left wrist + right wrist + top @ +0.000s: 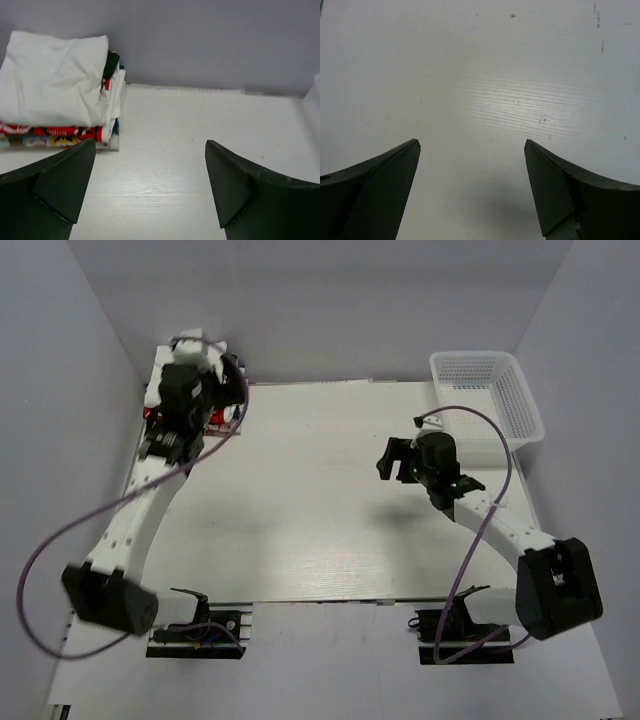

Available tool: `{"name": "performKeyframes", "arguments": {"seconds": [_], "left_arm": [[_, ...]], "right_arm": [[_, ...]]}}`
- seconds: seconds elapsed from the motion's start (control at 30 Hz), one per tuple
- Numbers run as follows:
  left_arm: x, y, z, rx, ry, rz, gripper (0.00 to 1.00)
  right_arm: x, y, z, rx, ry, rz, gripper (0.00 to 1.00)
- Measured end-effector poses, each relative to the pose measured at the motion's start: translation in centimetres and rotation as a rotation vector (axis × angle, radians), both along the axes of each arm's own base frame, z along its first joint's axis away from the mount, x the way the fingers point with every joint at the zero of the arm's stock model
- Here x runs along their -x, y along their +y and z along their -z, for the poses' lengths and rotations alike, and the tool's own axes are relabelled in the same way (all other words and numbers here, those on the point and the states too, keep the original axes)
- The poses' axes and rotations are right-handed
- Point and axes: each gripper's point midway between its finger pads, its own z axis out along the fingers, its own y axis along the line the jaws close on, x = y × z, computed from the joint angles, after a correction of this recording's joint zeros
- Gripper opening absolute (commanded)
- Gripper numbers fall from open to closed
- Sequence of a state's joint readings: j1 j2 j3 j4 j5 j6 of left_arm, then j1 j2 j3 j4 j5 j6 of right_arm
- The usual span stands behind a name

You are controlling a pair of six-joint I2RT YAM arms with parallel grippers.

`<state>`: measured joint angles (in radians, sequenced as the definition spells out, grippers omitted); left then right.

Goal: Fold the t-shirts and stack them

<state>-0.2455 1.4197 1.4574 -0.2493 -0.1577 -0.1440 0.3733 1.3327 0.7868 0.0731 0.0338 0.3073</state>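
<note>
**Pile made at the far-left corner, both tools empty**

Your left tool [150, 142] is moving fast, high above the table near the pile of folded tees [55, 115] with its jaws wide apart and nothing between them. On top of the pile lies a folded white tee [50, 75] with dark green showing at its right edge, and under it a layer with red print. Your right tool [471, 141] hovers over bare worktop [520, 60], jaws apart too, holding nothing. The stacking step looks done for this tee. The basket [520, 405] at the far-right corner shows no cloth from above, so check for another shirt before you reach; otherwise draw both arms back clear of the pile.
</note>
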Motion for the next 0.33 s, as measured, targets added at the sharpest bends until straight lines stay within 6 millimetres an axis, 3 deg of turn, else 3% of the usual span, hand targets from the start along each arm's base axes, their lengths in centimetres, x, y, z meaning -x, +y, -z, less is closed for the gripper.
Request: {"name": "performKeyframes", "arguments": {"seconds": [0.07,0.17,0.27,0.33], "left_arm": [[4.6,1.7,0.6,0.084,0.006,-0.066,1.0],[10.2,4.0,4.3,0.178,0.06,-0.16,1.0],[12.6,4.8,8.5,0.203,0.164,-0.214,1.0],[12.9,4.9,10.2,0.201,0.229,-0.239,1.0]], "right_arm": [[0.8,-0.6,-0.6,-0.022,-0.023,0.034,0.9],[1.8,-1.8,-0.9,-0.034,-0.044,0.086,0.9],[2.6,-2.6,-1.2,-0.045,-0.058,0.131,0.9],[2.9,-3.0,-1.5,-0.056,-0.072,0.148,0.9]]}}
